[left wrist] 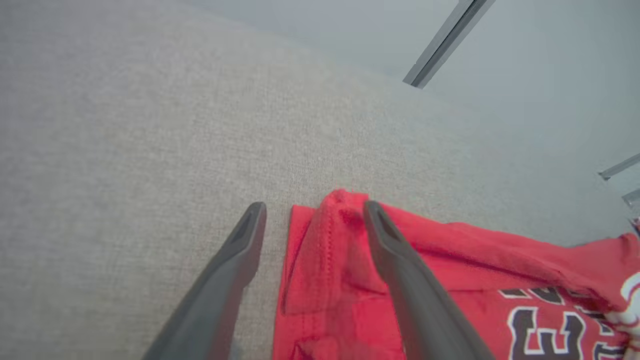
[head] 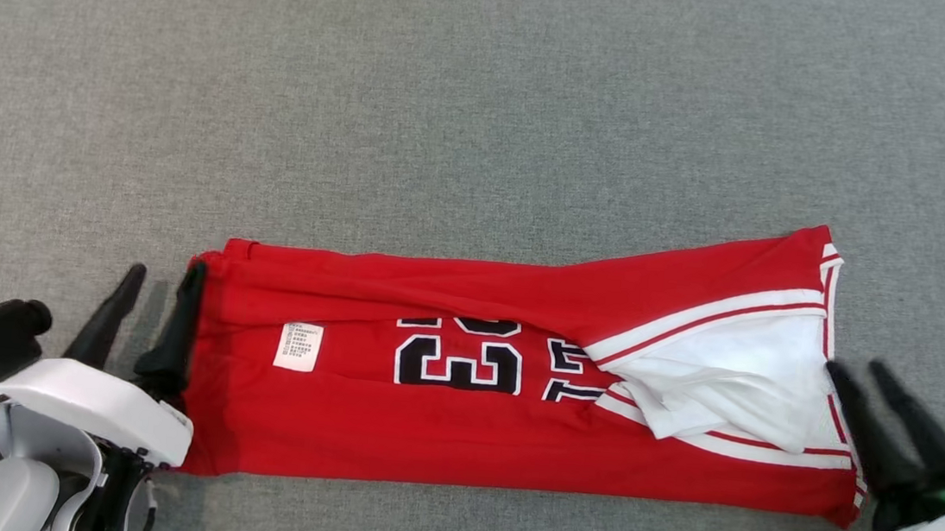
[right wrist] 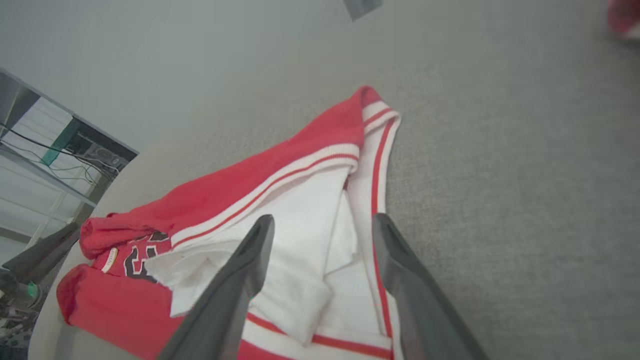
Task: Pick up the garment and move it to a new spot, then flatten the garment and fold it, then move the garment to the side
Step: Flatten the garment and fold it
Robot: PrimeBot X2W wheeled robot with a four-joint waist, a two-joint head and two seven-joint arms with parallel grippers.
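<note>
Head view: folded red garment [head: 456, 437]; left tool [head: 167, 269] at nine o'clock, right tool [head: 857, 366] at three, both spread wide, gripping nothing.

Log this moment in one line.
garment: folded lengthwise, lying on grey surface | left pincer: open, straddling left edge | right pincer: open, at right edge

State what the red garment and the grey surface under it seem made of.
Red garment: soft matte knit, perhaps cotton or polyester jersey; it creases limply and has stitched hems. Grey surface: matte woven upholstery-like cloth, shown by its fine flecked weave.
</note>
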